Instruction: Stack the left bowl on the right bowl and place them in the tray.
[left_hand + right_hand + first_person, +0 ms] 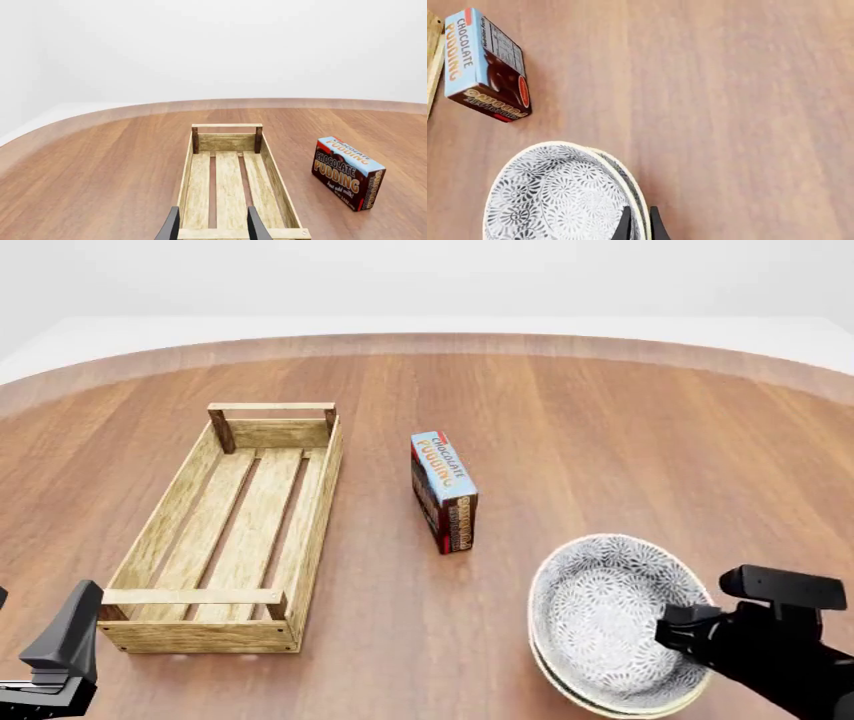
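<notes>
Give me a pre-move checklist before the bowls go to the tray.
1. Bowls stacked: ok, two nested rims show in the right wrist view.
2. Right gripper on the rim: ok, fingers pinch both rims.
3. Tray holds nothing: ok, bare slats.
4. Pudding box stands between bowls and tray: not ok, carry over or around it.
5. Left gripper away from tray: not ok, open at its near end.
6. Bowls lifted off the table: cannot tell.

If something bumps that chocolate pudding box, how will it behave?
The pudding box stands on a narrow edge, so it would probably tip over easily. It looks like light cardboard, likely sliding on the smooth table rather than rolling.
</notes>
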